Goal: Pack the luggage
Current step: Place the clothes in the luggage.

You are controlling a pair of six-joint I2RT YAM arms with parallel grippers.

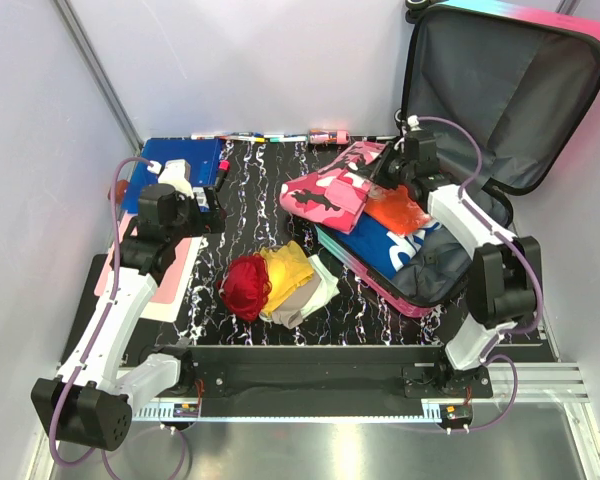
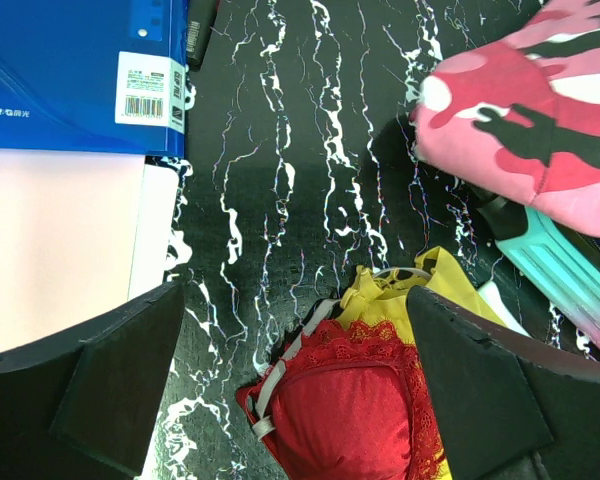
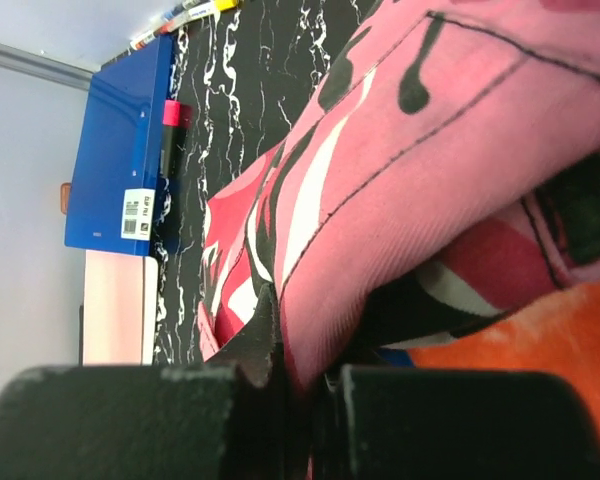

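Luggage [image 1: 500,90] lay open at the right of the overhead frame, with its lid upright in the upper right corner. Its base sat flat below the lid and held a blue cloth [image 1: 390,245] and an orange piece [image 1: 395,210]. A pink camouflage garment [image 1: 325,195] straddled the base's left rim, half over the table. My right gripper [image 1: 388,180] sat on the garment's upper right end. The left gripper [image 1: 212,208] hovered at centre left beside the blue folder [image 1: 175,165]. A loose pile with a red garment [image 1: 245,285] and a yellow garment [image 1: 285,265] waited at lower centre.

From the left wrist, the left gripper [image 2: 295,380] had its jaws spread wide and held nothing. The red garment [image 2: 350,420] lay directly below it. The case's teal rim [image 2: 555,265] showed at the right edge.

From the right wrist, the right gripper [image 3: 300,385] was closed at the bottom of the frame, pinching a thin fold of the camouflage cloth [image 3: 430,180].

I judged the pinch to be the weak point. It took so little fabric that the hanging half's weight could pull the fold free as I lifted. The trailing cloth might also catch on the rim and spill onto the table. A careless swing risked dragging the orange piece out or knocking the lid.
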